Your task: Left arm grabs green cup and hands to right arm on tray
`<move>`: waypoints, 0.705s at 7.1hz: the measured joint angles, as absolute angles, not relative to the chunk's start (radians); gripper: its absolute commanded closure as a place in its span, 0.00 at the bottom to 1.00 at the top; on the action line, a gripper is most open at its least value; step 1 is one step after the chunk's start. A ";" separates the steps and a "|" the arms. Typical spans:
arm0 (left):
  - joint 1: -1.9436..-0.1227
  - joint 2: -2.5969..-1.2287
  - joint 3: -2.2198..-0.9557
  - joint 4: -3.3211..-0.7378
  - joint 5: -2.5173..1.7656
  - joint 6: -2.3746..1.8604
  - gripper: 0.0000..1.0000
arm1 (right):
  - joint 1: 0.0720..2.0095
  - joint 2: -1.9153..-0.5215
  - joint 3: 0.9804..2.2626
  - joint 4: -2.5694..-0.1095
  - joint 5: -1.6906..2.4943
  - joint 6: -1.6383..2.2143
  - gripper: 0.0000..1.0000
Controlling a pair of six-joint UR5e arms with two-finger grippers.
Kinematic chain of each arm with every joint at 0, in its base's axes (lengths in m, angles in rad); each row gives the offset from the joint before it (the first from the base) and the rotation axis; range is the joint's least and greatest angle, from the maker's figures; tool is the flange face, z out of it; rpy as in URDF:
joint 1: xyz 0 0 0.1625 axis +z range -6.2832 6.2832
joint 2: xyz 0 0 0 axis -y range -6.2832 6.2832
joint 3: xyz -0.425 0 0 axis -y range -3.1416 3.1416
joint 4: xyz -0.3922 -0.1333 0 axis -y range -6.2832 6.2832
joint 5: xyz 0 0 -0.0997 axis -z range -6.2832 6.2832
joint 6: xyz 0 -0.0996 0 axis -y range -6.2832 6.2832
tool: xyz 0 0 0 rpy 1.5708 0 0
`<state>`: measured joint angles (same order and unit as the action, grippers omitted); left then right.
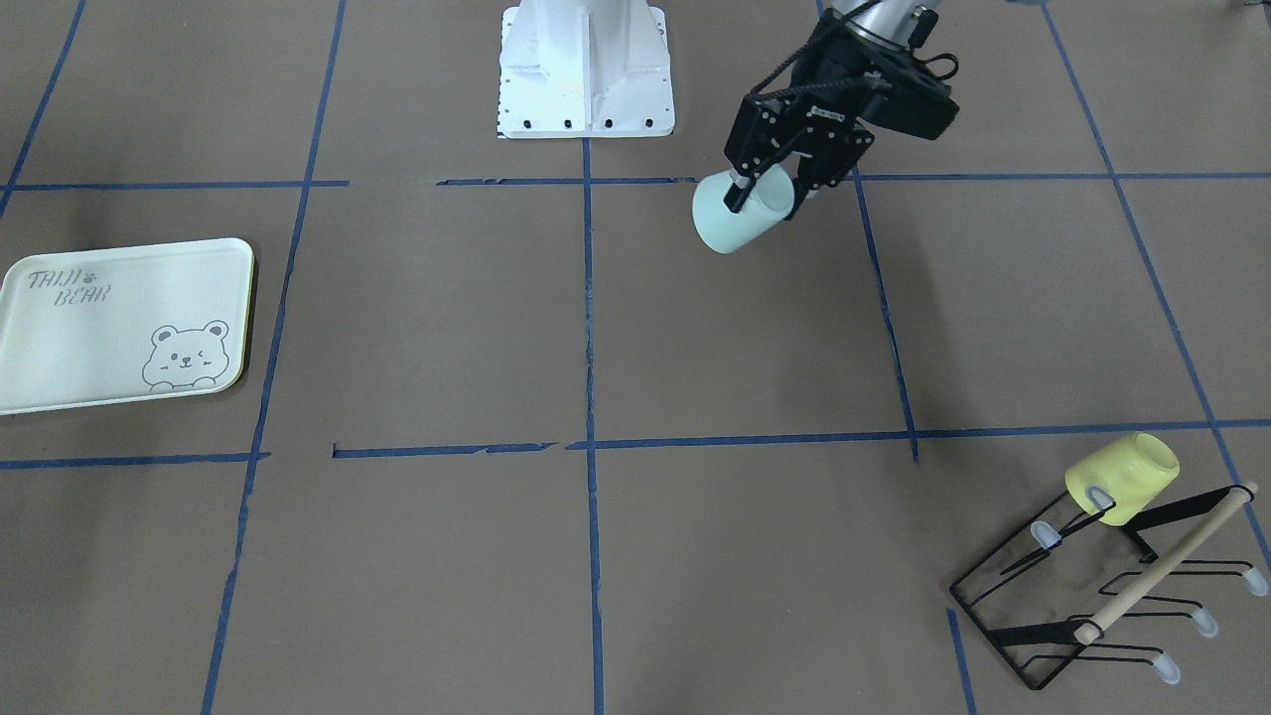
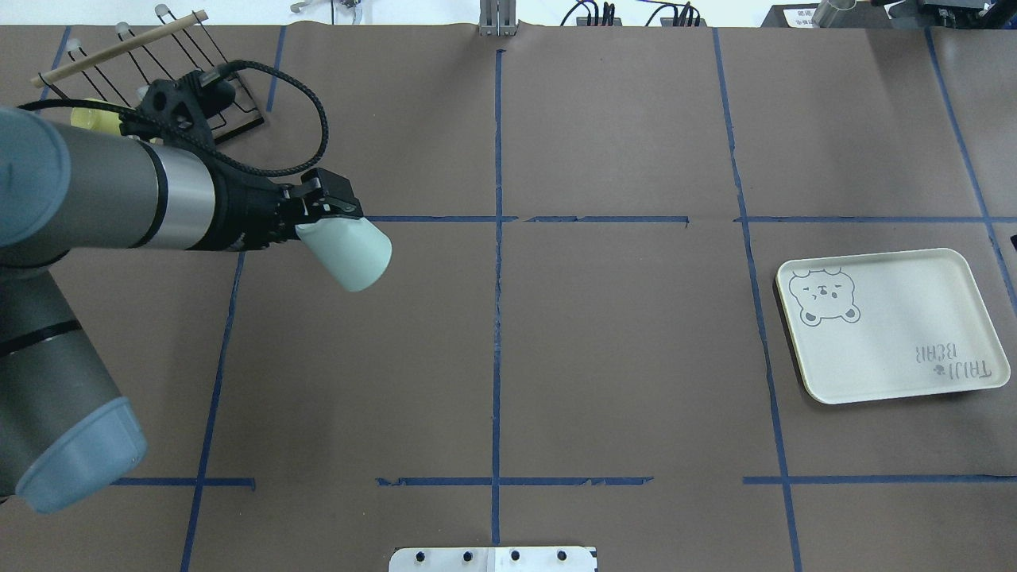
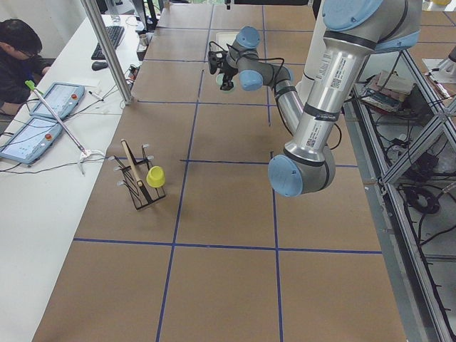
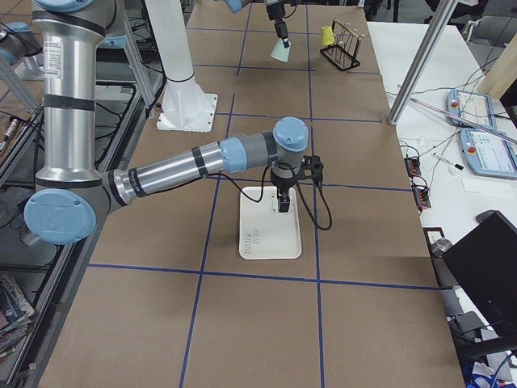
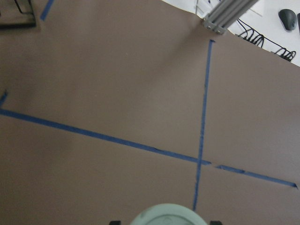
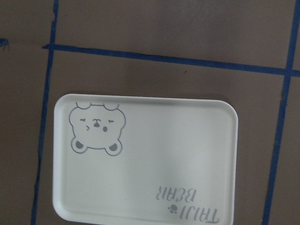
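My left gripper (image 1: 767,202) is shut on the pale mint-green cup (image 1: 728,220) and holds it tilted in the air above the brown table, the cup's base pointing away from the wrist. The cup also shows in the overhead view (image 2: 350,253), below the left gripper (image 2: 322,213), and at the bottom edge of the left wrist view (image 5: 166,217). The cream bear tray (image 1: 89,338) lies flat on the far side of the table, with nothing on it (image 2: 898,326) (image 6: 154,154). My right gripper (image 4: 282,202) hangs over the tray (image 4: 271,230); it is open.
A black wire rack (image 1: 1053,606) with a wooden bar stands on the left arm's side, a pale yellow cup (image 1: 1123,479) hung on it. The white robot base (image 1: 586,70) is at the table edge. Blue tape lines cross the table.
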<state>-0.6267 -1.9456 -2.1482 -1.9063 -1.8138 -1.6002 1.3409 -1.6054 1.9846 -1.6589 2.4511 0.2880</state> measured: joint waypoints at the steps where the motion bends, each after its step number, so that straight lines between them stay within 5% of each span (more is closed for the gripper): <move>1: -0.578 -1.946 -2.153 -1.981 -1.786 -1.687 0.59 | 1.319 -1.573 1.986 -1.574 2.480 0.425 0.00; 5: -0.501 -1.950 -2.115 -2.224 -1.706 -1.927 0.61 | 1.119 -1.552 1.966 -0.895 2.415 1.191 0.00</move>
